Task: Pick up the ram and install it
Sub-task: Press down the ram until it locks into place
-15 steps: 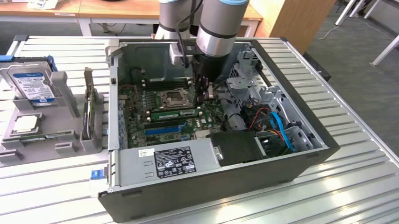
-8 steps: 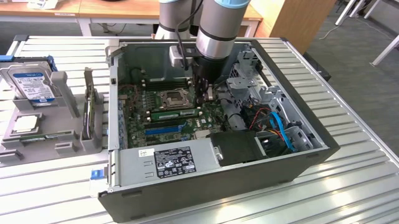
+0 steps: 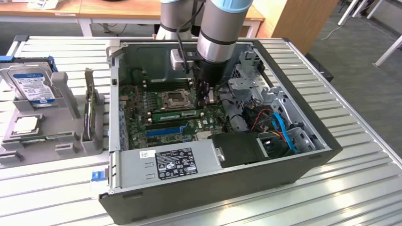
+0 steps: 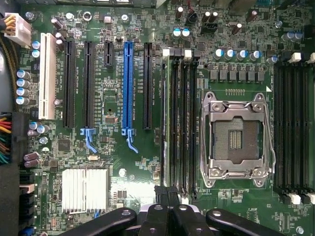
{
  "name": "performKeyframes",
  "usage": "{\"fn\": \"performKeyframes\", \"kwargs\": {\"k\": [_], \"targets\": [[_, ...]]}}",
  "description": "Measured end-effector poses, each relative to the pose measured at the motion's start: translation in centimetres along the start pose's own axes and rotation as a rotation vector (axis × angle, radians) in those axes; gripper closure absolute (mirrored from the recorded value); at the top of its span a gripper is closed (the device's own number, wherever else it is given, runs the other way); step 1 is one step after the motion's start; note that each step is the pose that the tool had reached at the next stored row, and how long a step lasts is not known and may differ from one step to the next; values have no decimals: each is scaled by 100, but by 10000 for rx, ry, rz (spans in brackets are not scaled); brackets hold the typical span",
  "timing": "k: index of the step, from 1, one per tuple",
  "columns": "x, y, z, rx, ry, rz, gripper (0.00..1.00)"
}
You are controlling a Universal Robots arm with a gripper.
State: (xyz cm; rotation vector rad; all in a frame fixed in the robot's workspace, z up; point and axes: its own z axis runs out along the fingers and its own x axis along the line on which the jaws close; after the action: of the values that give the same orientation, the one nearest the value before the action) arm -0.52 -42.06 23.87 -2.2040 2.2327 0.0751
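Observation:
The ram (image 3: 176, 114) is a long green stick standing on edge in a slot of the motherboard, just beside the processor socket (image 3: 172, 99). In the wrist view the ram (image 4: 169, 123) shows edge-on in the slot nearest the blue connector (image 4: 128, 83). My gripper (image 3: 207, 100) reaches down into the open computer case at one end of the stick. Its black fingertips (image 4: 162, 192) are together over that end, and my gripper (image 4: 169, 194) is shut. Whether the tips press on the stick I cannot tell.
A silver hard drive (image 3: 33, 87) and a small square processor chip (image 3: 25, 125) rest on a grey holder at the exterior view's left. Inside the case (image 3: 314, 155) are the power supply (image 3: 169, 162), a drive cage (image 3: 248, 84) and blue cables (image 3: 285, 134).

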Motion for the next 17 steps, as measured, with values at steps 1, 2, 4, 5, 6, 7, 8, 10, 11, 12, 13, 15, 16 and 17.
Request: {"fn": "performKeyframes", "kwargs": {"k": [1,2,4,5,6,7,8,10,11,12,13,15,16,17], "targets": [[0,0,1,-1,1,0,90],[0,0,1,0,1,0,90],[0,-1,1,-1,2,1,90],[0,-9,1,-1,1,1,90],[0,-20,0,0,1,1,90],[0,-31,0,0,1,0,90],[0,-40,0,0,1,0,90],[-1,-42,0,0,0,0,90],[0,-42,0,0,0,0,90],[-3,-42,1,1,-1,1,90],[-10,-42,1,0,-2,0,90],[-26,-42,2,1,0,0,90],[-31,-42,2,0,1,0,90],[-31,-42,1,0,1,-1,90]]}}
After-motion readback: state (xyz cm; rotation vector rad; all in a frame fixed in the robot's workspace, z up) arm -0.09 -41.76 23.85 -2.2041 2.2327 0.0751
